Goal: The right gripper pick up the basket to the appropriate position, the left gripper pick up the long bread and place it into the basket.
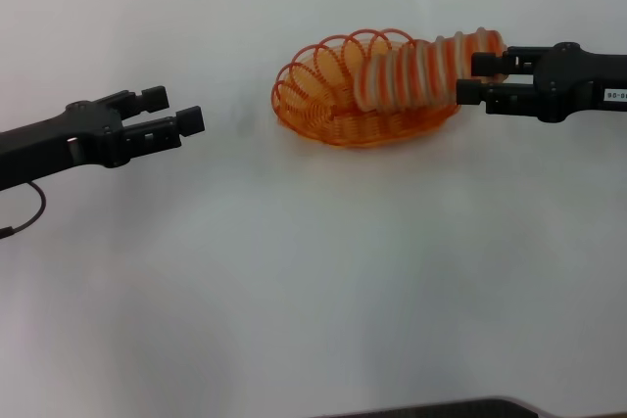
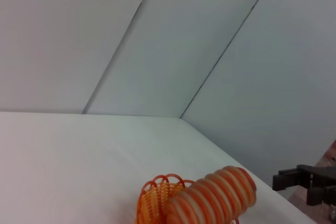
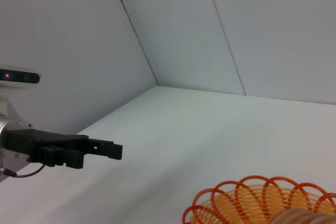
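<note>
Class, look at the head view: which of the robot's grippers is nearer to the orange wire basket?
Right. The right gripper is at the basket's right end, beside the long bread lying in it. The left gripper hangs well off to the basket's left, apart from it.

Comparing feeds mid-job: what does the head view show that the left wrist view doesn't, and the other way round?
Of the two, only the head view shows the left gripper, open and empty, well left of the basket, and the bare table in front.

Of the two, only the left wrist view shows the grey walls behind the table.

Both show the long bread lying in the basket with one end propped over the rim, and the right gripper at that end; contact with the rim is unclear.
</note>
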Robot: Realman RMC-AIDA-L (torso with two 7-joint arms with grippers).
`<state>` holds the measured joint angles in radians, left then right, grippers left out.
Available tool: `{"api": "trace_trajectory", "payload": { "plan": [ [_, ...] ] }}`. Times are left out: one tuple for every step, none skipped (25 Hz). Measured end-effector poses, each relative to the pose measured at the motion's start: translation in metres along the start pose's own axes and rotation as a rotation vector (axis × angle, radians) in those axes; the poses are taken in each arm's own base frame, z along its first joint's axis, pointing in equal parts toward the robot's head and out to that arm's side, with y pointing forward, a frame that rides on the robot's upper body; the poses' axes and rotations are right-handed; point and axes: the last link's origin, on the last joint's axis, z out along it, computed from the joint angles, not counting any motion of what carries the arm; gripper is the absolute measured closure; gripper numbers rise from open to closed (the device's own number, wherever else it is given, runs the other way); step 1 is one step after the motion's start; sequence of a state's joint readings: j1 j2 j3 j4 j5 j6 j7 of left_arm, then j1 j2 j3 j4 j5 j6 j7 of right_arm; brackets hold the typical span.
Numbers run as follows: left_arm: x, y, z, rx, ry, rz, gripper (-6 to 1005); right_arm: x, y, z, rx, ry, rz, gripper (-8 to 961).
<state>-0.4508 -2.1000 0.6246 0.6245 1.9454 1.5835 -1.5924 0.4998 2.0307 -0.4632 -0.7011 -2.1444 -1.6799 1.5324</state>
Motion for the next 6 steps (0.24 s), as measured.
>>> {"api": "trace_trajectory", "payload": {
  "plan": [
    [0.0001,0.0003,0.0004,-0.003,-0.001,0.001,108,-0.0002,0.0,0.0003,0.0,0.0,0.0,328],
    [0.0004,0.0007,0.0007,-0.006,-0.002,0.001,108,-0.0003,0.0002,0.0007,-0.001,-0.001,0.0,328],
    [0.0005,0.0013,0.001,-0.011,-0.002,0.002,108,-0.0003,0.0002,0.0009,-0.002,-0.001,0.0,327],
    [0.0007,0.002,0.0011,-0.016,-0.002,0.002,108,-0.0005,0.0004,0.0014,-0.003,-0.001,-0.001,327],
    [0.0007,0.0025,0.0011,-0.019,-0.002,0.002,108,-0.0006,0.0005,0.0018,-0.003,-0.001,-0.001,327],
    [0.0008,0.0028,0.001,-0.021,-0.001,0.002,108,-0.0008,0.0004,0.0021,-0.003,-0.002,-0.001,327]
  ]
}}
